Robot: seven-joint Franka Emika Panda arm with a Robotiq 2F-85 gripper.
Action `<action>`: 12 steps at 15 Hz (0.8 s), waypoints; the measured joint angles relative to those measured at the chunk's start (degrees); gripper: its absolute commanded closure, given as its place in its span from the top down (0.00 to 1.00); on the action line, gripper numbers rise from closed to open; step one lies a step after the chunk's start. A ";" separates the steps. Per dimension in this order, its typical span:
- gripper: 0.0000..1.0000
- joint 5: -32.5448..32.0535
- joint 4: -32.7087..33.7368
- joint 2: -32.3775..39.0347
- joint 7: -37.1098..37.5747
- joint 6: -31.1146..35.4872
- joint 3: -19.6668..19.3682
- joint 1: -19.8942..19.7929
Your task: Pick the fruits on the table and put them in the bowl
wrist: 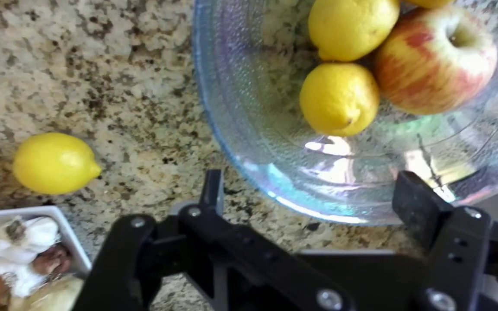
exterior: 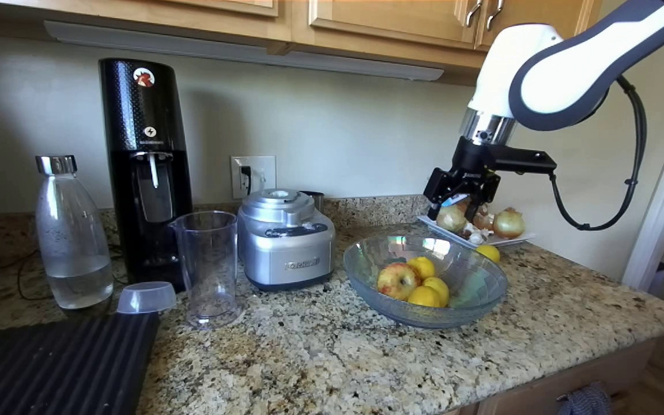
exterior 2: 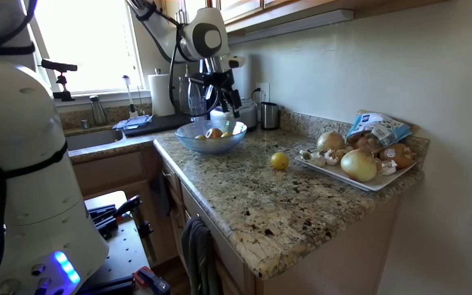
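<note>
Nearly done imo; the apple (exterior: 397, 281) and three lemons (exterior: 436, 290) sit in the bowl (exterior: 473, 288), which leaves one stray lemon (exterior 2: 280, 161) on the counter (exterior 2: 256, 196), near the white tray (exterior 2: 377, 183); the gripper (wrist: 311, 194) hangs above, by the bowl's rim, jaws spread wide and holding nothing; wrist view crops the third lemon (wrist: 428, 2) to a sliver, while an exterior view gets all three.

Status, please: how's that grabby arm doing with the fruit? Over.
Gripper open, empty, raised. Apple and three lemons in bowl; one lemon left on table. Tray close beside that lemon, not touching.
</note>
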 measured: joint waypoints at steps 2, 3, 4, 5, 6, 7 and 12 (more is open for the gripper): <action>1.00 -0.36 -0.02 -1.96 0.01 -1.18 -1.54 -1.68; 1.00 -0.57 -0.02 -2.52 0.02 -1.37 -2.25 -2.66; 1.00 -0.87 -0.03 -2.85 0.15 -1.37 -2.94 -3.72; 1.00 -1.12 -0.04 -2.94 0.30 -1.37 -3.56 -4.72; 1.00 -1.24 -0.07 -2.91 0.50 -1.37 -4.12 -5.67; 1.00 -1.30 -0.11 -2.81 0.91 -1.37 -4.62 -6.54; 1.00 -1.87 -0.09 -0.57 5.45 -1.23 -6.43 -8.45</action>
